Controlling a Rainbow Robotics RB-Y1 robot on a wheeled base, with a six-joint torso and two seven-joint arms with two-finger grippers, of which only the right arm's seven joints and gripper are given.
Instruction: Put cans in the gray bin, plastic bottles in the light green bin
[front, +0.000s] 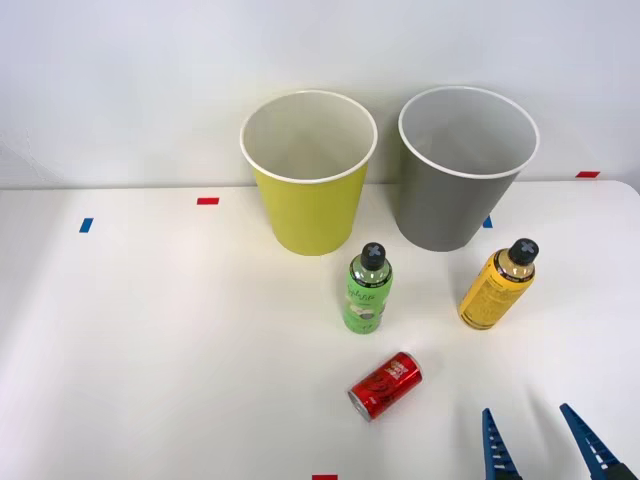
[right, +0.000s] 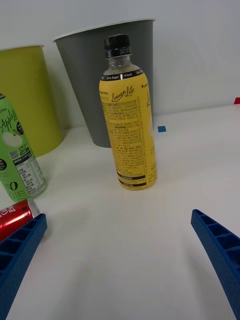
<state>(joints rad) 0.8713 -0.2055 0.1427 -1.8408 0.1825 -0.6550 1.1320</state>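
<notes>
Ahead of the parted jaws stands the yellow-orange bottle (right: 127, 117).

Red tape marks (front: 207, 201) and blue ones (front: 86, 225) dot the white table (front: 150, 340).

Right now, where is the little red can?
In the front view the red can lies on its side on the white table, just in front of the green bottle, left of the right gripper.

Two bins, one light green bin (front: 308, 190) and one gray bin (front: 465, 185), two plastic bottles, green (front: 365, 292) and yellow (front: 496, 285), and one red can (front: 385, 385)
</notes>
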